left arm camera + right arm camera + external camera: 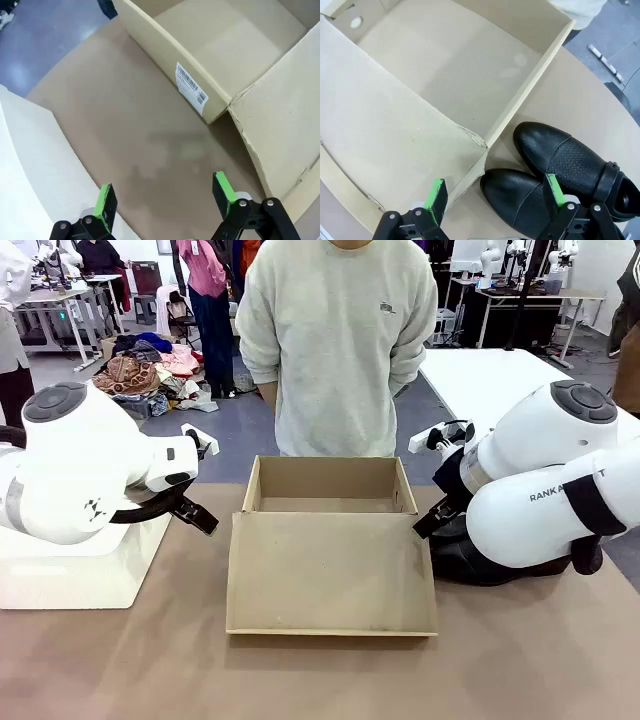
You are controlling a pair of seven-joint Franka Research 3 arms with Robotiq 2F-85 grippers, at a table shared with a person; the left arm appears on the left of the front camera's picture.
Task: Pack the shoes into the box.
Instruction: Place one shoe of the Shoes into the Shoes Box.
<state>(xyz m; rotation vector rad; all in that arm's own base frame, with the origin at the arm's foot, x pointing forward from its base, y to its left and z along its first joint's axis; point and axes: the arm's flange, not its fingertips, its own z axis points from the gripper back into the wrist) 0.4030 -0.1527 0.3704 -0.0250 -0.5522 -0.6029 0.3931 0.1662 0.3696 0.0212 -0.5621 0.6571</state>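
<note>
Shoes (555, 175) lie side by side on the table (125, 125), toes just beside the right wall of the box (530, 95). It stands open mid-table, lid (330, 575) flat toward the near edge. My right gripper (495, 187) hangs above the toes, fingers wide, empty. My left gripper (162, 192) hovers left of the box, wide too.

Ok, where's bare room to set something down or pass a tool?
Free: the box floor; the table between lid and near edge; the gap between white bin and box, under the left tool. Crowded: right of the box, where the shoes lie beside its wall below the right tool.
</note>
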